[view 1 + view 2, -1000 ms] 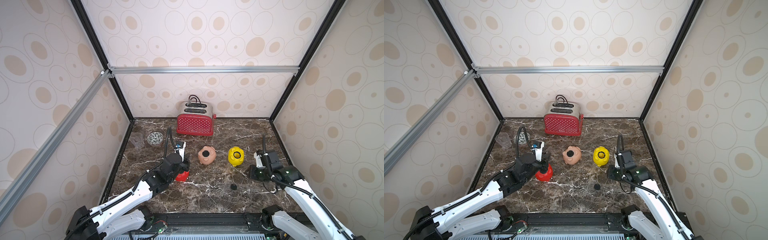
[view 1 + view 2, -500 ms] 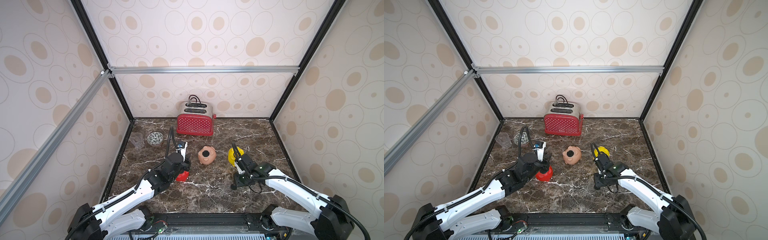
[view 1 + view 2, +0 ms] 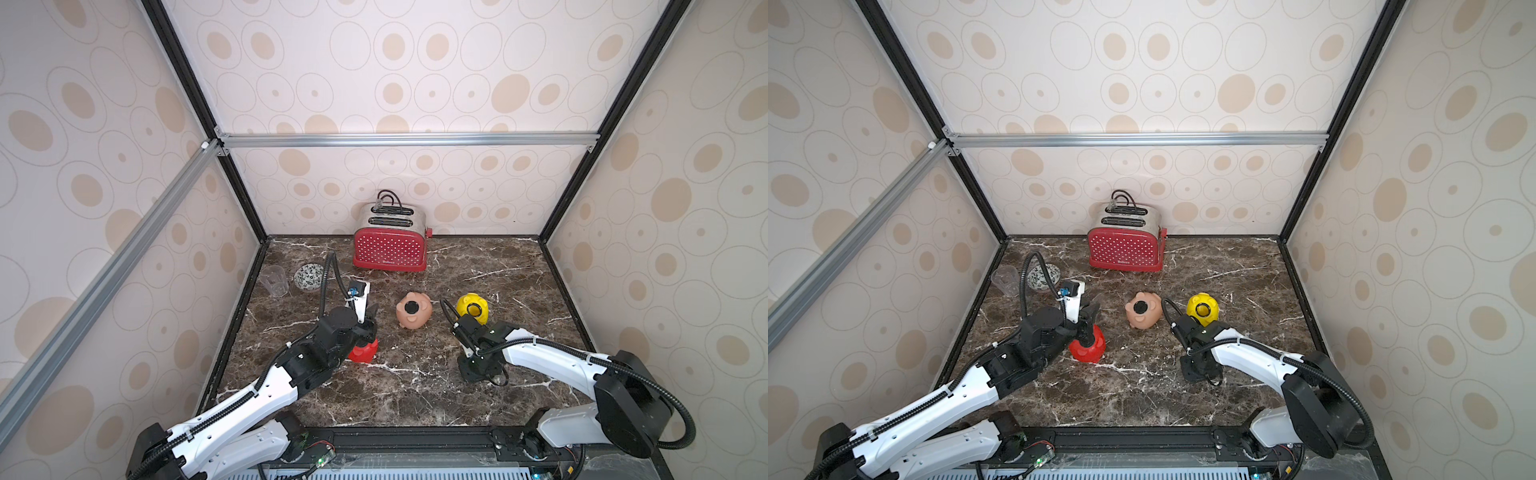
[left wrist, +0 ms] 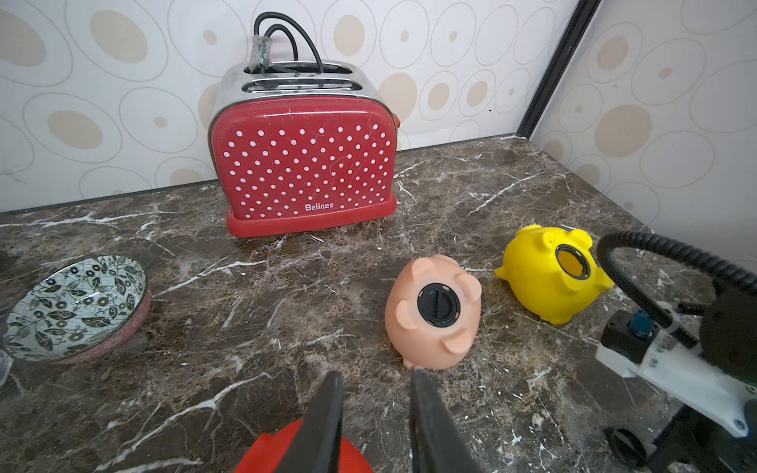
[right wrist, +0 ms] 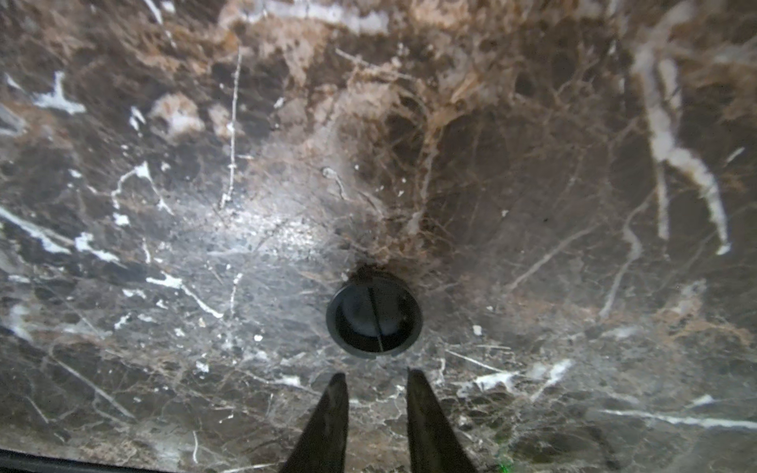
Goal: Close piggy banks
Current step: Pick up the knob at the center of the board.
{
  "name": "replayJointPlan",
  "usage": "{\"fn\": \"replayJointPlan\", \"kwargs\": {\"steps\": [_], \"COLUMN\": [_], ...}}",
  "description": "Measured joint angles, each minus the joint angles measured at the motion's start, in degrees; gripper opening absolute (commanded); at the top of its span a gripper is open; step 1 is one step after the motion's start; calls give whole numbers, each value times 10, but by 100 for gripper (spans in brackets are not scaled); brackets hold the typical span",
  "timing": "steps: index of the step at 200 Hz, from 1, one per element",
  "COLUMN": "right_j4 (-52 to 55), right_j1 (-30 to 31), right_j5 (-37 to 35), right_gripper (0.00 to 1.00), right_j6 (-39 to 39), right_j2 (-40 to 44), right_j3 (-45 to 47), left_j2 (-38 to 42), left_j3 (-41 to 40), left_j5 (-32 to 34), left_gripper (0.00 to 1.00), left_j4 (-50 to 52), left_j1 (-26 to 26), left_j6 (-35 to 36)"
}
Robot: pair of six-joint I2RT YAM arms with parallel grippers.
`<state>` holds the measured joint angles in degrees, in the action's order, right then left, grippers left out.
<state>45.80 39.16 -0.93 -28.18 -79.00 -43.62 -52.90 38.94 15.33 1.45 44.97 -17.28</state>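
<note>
The red piggy bank sits front left under my left gripper. Its fingers stand a little apart, with the red body below them. The peach-pink piggy bank lies in the middle with a black plug in its belly hole. Right of it the yellow piggy bank has an open belly hole. A loose black plug lies on the marble. My right gripper points down just short of it, narrowly open and holding nothing. In both top views the arm hides this plug.
The red polka-dot toaster stands at the back wall. A patterned bowl and a clear glass sit at the back left. Patterned walls close in the marble table on three sides.
My right arm has swung from the right side toward the middle and come down over the loose plug, with its jaws narrowing. The left arm has stayed over the red piggy bank.
</note>
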Motion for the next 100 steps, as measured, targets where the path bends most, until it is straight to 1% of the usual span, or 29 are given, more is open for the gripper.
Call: {"fn": "replayJointPlan", "kwargs": {"steps": [27, 71, 100], "right_j4": [-2, -5, -5], "right_j1": [0, 0, 0], "right_j5": [0, -8, -17], "right_gripper": [24, 19, 17], "right_j6": [4, 13, 21], "right_j2": [-17, -43, -57], "right_j3": [-7, -19, -33], "left_j2": [5, 11, 13], "left_j3": [2, 5, 4], "left_j5": [0, 2, 8], "left_gripper": [29, 29, 29], "left_j4": [5, 8, 10], "left_j1": [0, 0, 0], "left_j6": [4, 7, 8]}}
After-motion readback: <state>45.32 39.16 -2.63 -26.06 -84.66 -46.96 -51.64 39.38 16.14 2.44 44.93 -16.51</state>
